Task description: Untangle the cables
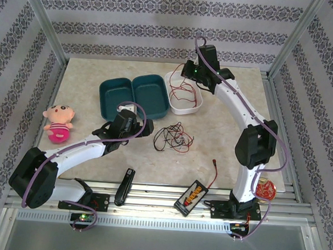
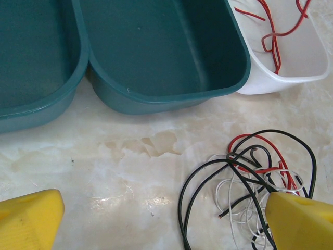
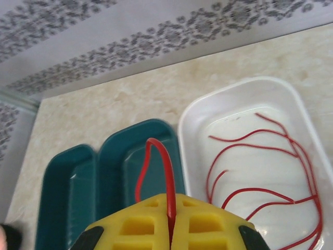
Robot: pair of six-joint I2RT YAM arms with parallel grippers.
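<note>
right fingers (image 3: 182, 221) are pressed together on a red wire (image 3: 167, 172) above the white tray (image 3: 193, 110). left fingers (image 2: 301, 223) are spread beside the tangle (image 2: 244, 172) on the counter (image 2: 130, 161). it looks best to lower the loop fully inside the tray before letting go.

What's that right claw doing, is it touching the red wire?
Touching. The right wrist view shows the right gripper shut, with the red cable clamped between its jaws.
</note>
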